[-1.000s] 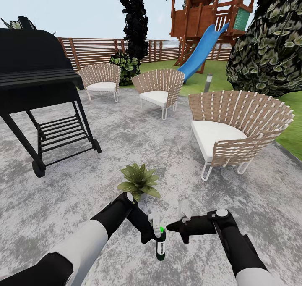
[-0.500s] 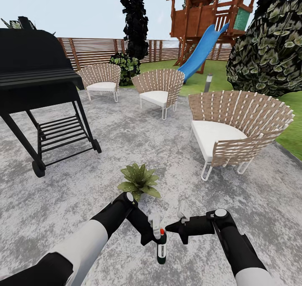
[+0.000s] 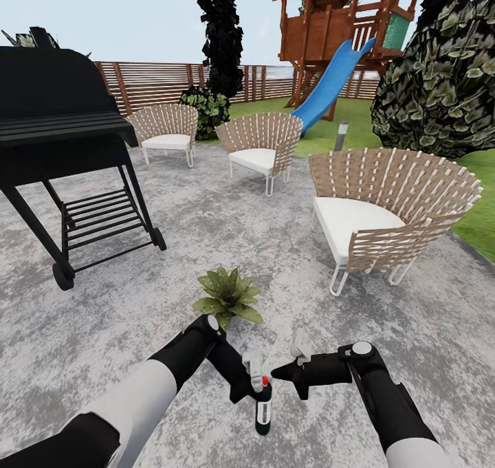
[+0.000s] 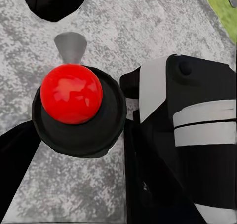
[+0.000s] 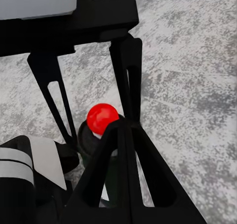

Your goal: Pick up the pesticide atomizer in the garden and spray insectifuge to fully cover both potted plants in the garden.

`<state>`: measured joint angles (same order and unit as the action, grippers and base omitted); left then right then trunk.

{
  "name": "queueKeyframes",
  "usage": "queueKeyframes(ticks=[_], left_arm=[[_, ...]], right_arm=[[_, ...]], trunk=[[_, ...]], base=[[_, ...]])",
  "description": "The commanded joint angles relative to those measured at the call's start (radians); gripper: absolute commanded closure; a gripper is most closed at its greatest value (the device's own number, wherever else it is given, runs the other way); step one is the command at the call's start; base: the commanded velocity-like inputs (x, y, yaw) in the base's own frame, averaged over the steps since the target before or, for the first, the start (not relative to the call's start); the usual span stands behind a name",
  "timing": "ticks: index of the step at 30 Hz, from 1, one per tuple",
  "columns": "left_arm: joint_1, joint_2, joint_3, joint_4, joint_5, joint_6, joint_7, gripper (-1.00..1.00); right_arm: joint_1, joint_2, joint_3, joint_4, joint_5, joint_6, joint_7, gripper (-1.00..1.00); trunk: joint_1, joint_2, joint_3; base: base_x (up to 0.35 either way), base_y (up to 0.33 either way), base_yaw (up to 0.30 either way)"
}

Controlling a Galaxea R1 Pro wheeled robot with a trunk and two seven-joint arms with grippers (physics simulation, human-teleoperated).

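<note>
- Your left gripper [image 3: 249, 383] is clamped on the spray bottle [image 3: 261, 403], which hangs upright low in front of you, over the grey patio [image 3: 206, 248] and just nearer than the potted plant [image 3: 227, 296]. In the left wrist view you can see the red spot [image 4: 71, 93] on top of the bottle's dark round head.
- Your right gripper [image 3: 290, 368] sits just right of the bottle head; I cannot tell whether its fingers are apart or together.
- Risk: the two grippers are very close. If you bring the right one in further, you could knock the bottle and twist it in the left grip, or bump one arm against the other.
- Risk: the bottle seems held high near its head, with the body hanging free. A quick swing toward the plant could let it slip or tilt.
- Risk: the nozzle does not look clearly aimed at the leaves. Spray from here may land on the paving and leave the plant only partly covered.
- Risk: one plant is in sight here; the second is still to be found, so don't count the job done after this one.
- Since a second ago, the spot on the bottle has turned from green to red, and the bottle sits slightly lower. The right gripper has edged a touch nearer the bottle. The camera and the garden have stayed put.
</note>
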<state>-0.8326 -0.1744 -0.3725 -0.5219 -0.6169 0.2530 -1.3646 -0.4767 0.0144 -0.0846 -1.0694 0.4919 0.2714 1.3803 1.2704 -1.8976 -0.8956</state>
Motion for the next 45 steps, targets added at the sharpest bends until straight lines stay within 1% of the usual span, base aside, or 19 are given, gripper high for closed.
queueKeyframes(ticks=[1,3,12,14,16,17,18,19,20,21,22,24,27,29,31,34,37,40,45], left_arm=[[0.0,0.0,-0.004,-0.001,-0.004,0.023,-0.005,1.0],[0.0,0.004,-0.022,-0.001,-0.004,0.043,-0.004,1.0],[0.0,0.109,-0.044,0.001,-0.002,0.088,0.018,1.0],[0.001,0.129,-0.038,0.003,0.002,0.089,0.065,1.0],[0.006,0.133,0.01,0.003,0.011,0.099,0.142,1.0],[0.007,0.134,0.066,0.003,0.02,0.104,0.18,1.0],[0.008,0.134,0.136,0.003,0.031,0.106,0.211,1.0],[0.009,0.133,0.206,0.003,0.041,0.108,0.243,1.0],[0.01,0.132,0.245,0.004,0.045,0.108,0.264,1.0],[0.011,0.129,0.283,0.005,0.049,0.109,0.294,1.0],[0.02,0.127,0.304,0.006,0.052,0.109,0.327,1.0],[0.065,0.119,0.319,0.006,0.059,0.109,0.395,1.0],[0.109,0.107,0.325,0.006,0.117,0.108,0.52,1.0],[0.139,0.103,0.327,0.007,0.231,0.106,0.667,1.0],[0.155,0.102,0.327,0.007,0.351,0.104,0.836,1.0],[0.16,0.102,0.328,0.006,0.398,0.103,0.969,1.0],[0.16,0.102,0.328,0.005,0.404,0.104,1.018,1.0],[0.16,0.102,0.328,0.005,0.405,0.104,1.03,1.0],[0.16,0.102,0.328,0.005,0.407,0.104,1.033,1.0]], right_arm=[[-0.001,0.001,-0.003,-0.001,0.005,0.011,0.007,1.0],[0.0,0.0,-0.003,-0.001,0.006,0.011,0.007,1.0],[0.0,-0.012,-0.01,0.0,0.006,0.014,0.006,1.0],[0.001,-0.047,-0.013,0.002,0.006,0.014,0.007,1.0],[0.003,-0.102,-0.037,0.007,0.007,0.014,0.005,1.0],[0.006,-0.137,-0.08,0.014,0.007,0.017,0.001,1.0],[0.009,-0.173,-0.155,0.03,0.008,0.019,-0.001,1.0],[0.012,-0.205,-0.261,0.053,0.008,0.019,-0.003,1.0],[0.012,-0.221,-0.343,0.065,0.009,0.02,-0.003,1.0],[0.012,-0.236,-0.479,0.076,0.009,0.019,-0.003,1.0],[0.013,-0.244,-0.618,0.082,0.011,0.016,-0.004,-1.0],[0.013,-0.249,-0.817,0.085,0.027,0.009,-0.005,-1.0],[0.013,-0.245,-0.944,0.086,0.052,-0.01,-0.007,-1.0],[0.013,-0.241,-1.021,0.087,0.059,-0.082,-0.019,-1.0],[0.013,-0.237,-1.137,0.09,0.065,-0.178,-0.118,-1.0],[0.013,-0.212,-1.183,0.13,0.092,-0.21,-0.319,-1.0],[0.013,-0.174,-1.188,0.174,0.1,-0.214,-0.432,-1.0],[0.013,-0.153,-1.188,0.188,0.101,-0.214,-0.46,-1.0],[0.013,-0.148,-1.19,0.191,0.101,-0.215,-0.463,-1.0]], trunk=[[0.0,0.0,-0.001],[0.0,0.0,-0.001],[0.0,0.0,-0.001],[0.0,0.0,-0.001],[0.0,0.0,-0.001],[0.0,0.0,-0.001],[0.0,0.0,-0.001],[0.0,0.0,-0.001],[0.0,0.0,-0.001],[0.0,0.0,-0.001],[0.0,0.0,-0.001],[0.0,0.0,-0.001],[0.0,0.0,-0.001],[0.0,0.0,-0.001],[0.0,0.0,-0.001],[0.0,0.0,-0.001],[0.0,0.0,-0.001],[0.0,0.0,-0.001],[0.0,0.0,-0.001]], base=[[0.0,0.0,0.0],[0.0,0.0,0.0],[0.0,0.0,0.0],[0.0,0.0,0.0],[0.0,0.0,0.0],[0.0,0.0,0.0],[0.0,0.0,0.0],[0.0,0.0,0.0],[0.0,0.0,0.0],[0.0,0.0,0.0],[0.0,0.0,0.0],[0.0,0.0,0.0],[0.0,0.0,0.0],[0.0,0.0,0.0],[0.0,0.0,0.0],[0.0,0.0,0.0],[0.0,0.0,0.0],[0.0,0.0,0.0],[0.0,0.0,0.0]])
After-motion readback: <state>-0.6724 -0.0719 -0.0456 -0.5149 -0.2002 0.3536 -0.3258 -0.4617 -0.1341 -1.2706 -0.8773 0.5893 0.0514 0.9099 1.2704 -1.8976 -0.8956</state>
